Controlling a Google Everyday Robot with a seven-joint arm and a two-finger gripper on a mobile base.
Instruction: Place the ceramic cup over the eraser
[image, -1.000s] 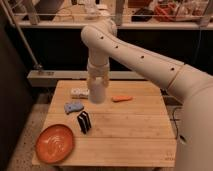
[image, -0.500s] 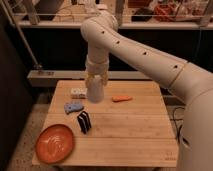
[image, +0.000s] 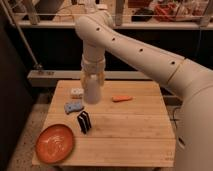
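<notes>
My gripper (image: 93, 82) hangs straight down over the back left of the wooden table (image: 130, 135). It is shut on the ceramic cup (image: 92, 94), a small plain white tapered cup held upright, well above the tabletop. A small white block, likely the eraser (image: 76, 92), lies on the table just left of the cup, apart from it. The fingers partly hide the cup's top.
A blue-grey object (image: 74, 106) lies in front of the eraser. A black striped object (image: 84, 122) stands nearer the front. An orange-red plate (image: 55, 143) sits at the front left corner. An orange carrot-like thing (image: 122, 98) lies right of the cup.
The arm and the held cup have shifted a little to the left, closer to the small white block. The other objects have not moved.
</notes>
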